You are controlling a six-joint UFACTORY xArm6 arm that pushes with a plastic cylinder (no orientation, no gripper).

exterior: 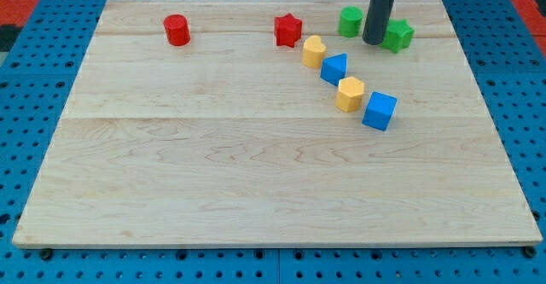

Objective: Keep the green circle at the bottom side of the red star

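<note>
Near the view's top right, my tip (pixel 374 42) rests on the wooden worktop (pixel 256 173) between two green blocks: the green circle (pixel 350 21) just to its left and the green star (pixel 397 35) touching or almost touching it on the right. I carry no fingers, only the dark rod, so nothing is grasped. The red star (pixel 288 30) sits further toward the view's left, well apart from the green circle and roughly level with it, so the circle is at the star's right rather than below it. A red cylinder (pixel 177 30) stands alone toward the top left. Below and right of the red star, four blocks run in a slanting line: a yellow block (pixel 314 51), a blue triangle (pixel 333 68), another yellow block (pixel 350 94), and a blue cube (pixel 380 111).
</note>
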